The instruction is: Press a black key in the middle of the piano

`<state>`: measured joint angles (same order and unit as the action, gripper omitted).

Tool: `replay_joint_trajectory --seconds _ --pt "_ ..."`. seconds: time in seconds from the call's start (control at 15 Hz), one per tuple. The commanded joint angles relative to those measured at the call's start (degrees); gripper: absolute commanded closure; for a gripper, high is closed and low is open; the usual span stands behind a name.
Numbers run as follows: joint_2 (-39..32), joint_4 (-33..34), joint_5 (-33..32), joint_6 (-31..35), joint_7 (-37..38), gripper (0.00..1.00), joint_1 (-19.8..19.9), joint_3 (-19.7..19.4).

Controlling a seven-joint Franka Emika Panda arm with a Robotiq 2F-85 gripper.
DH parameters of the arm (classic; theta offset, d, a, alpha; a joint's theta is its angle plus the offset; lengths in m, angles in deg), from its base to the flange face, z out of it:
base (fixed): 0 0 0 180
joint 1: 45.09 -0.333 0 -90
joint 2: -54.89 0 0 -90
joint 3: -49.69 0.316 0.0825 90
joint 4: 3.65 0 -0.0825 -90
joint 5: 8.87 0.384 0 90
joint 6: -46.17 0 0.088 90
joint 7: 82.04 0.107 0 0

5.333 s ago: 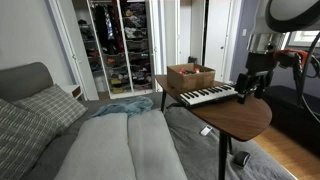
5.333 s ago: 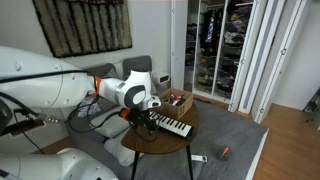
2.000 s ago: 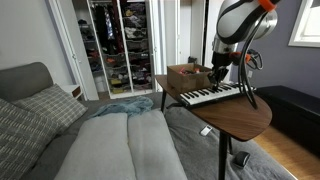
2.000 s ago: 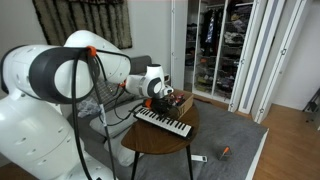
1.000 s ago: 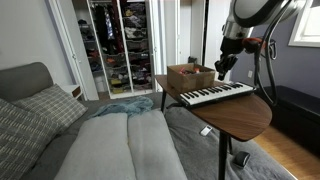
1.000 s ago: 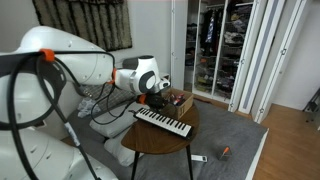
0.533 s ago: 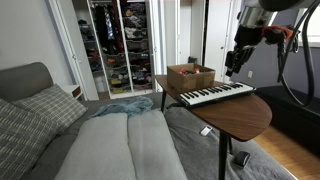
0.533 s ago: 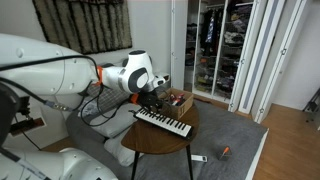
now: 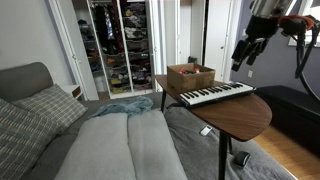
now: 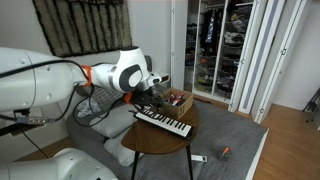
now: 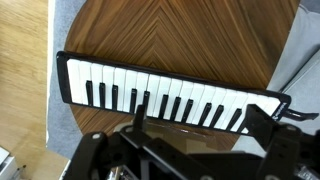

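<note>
The piano [image 9: 213, 94] is a slim light keyboard with white and black keys, lying on the round wooden table [image 9: 240, 118] in front of the brown box [image 9: 190, 76]. It also shows in an exterior view [image 10: 163, 122] and fills the wrist view [image 11: 170, 95]. My gripper [image 9: 240, 60] hangs in the air above the piano's long side next to the box, touching nothing. In the wrist view its two fingers [image 11: 200, 122] stand wide apart over the piano's box-side edge, overlapping the keys. It is open and empty.
The brown open-topped box [image 10: 178, 100] stands behind the piano. A bed with grey bedding [image 9: 120, 140] lies beside the table. An open closet [image 9: 118, 45] is at the back. Small items lie on the floor [image 10: 200, 158] under the table.
The gripper has risen from the piano's keys and now hangs above the keyboard's box side. The piano and box have not moved.
</note>
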<state>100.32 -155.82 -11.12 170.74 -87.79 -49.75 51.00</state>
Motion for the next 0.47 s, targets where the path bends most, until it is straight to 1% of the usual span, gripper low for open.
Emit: replay_joint_trajectory --seconds 0.0,0.2,0.27,0.4 --pt "4.4 -1.7 0.1 -1.8 2.0 0.00 0.3 0.9" --pt "6.1 -2.3 0.3 -2.3 2.4 0.00 0.1 1.1" --pt "3.1 -0.8 0.0 -1.3 1.1 0.00 0.0 0.4" --pt "3.9 -1.0 0.0 -1.6 1.3 0.00 0.0 0.5"
